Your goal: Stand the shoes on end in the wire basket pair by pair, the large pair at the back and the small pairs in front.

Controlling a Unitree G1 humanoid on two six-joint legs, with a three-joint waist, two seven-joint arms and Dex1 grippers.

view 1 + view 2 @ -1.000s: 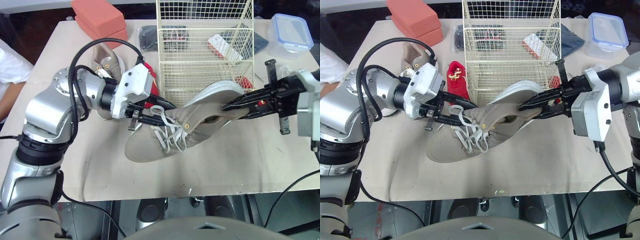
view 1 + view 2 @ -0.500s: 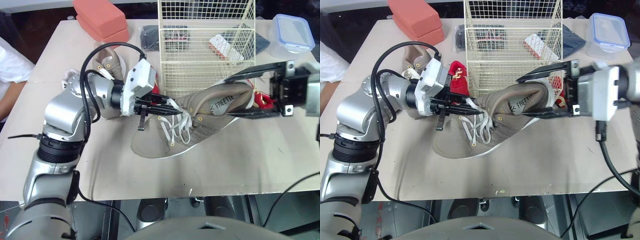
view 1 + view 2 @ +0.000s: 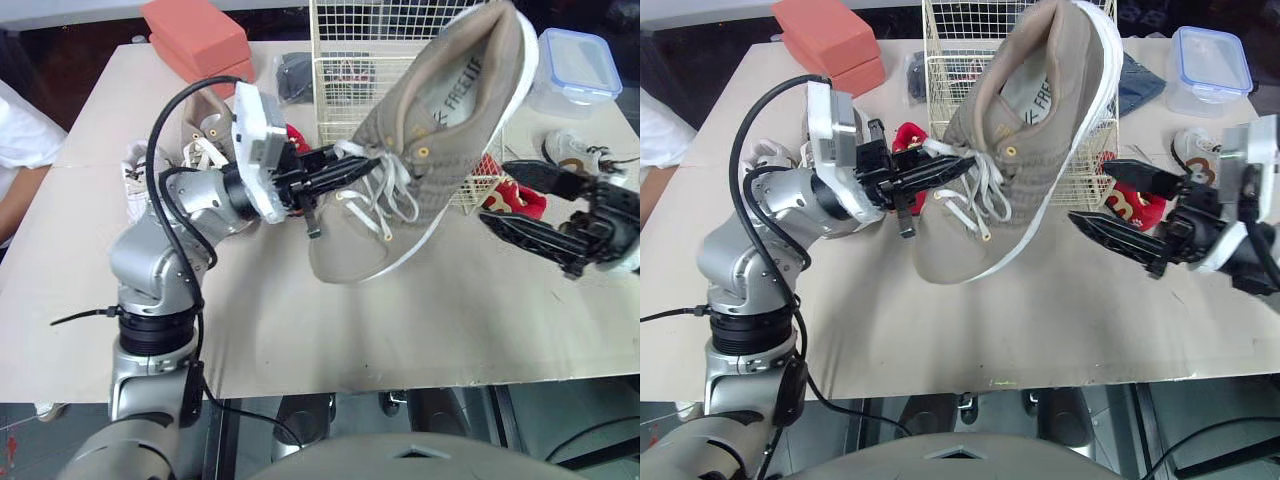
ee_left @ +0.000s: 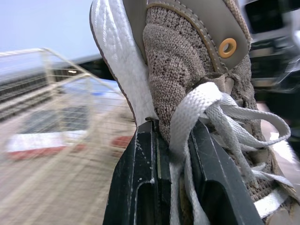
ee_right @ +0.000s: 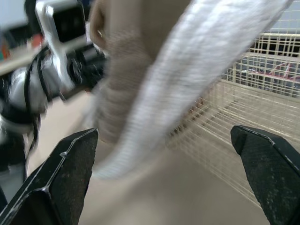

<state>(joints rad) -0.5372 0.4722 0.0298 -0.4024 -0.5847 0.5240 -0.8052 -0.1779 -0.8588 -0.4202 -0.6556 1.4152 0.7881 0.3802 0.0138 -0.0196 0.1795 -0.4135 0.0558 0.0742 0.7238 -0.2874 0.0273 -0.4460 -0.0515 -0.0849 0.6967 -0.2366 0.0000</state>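
A large tan shoe point(image 3: 440, 130) with white laces and a white sole hangs tilted in front of the wire basket point(image 3: 345, 45), heel up and toe low over the table. My left gripper point(image 3: 365, 165) is shut on its laces and tongue; the left wrist view shows the fingers point(image 4: 140, 178) pinching the lace. My right gripper point(image 3: 495, 195) stands wide open to the right of the shoe, holding nothing. A second tan shoe point(image 3: 205, 125) lies behind my left arm. A small red shoe lies by the basket's right corner, and another red shoe point(image 3: 905, 140) lies at its left.
Two red blocks point(image 3: 195, 35) sit at the back left, a lidded plastic box point(image 3: 578, 62) at the back right. A small pale shoe point(image 3: 575, 152) lies at the right and a white one point(image 3: 132, 180) at the left. A person's white sleeve point(image 3: 20, 130) shows at the left edge.
My right gripper let go of the tan shoe's heel, opened wide and drew back to the right. My left gripper lifted the shoe and swung its heel up.
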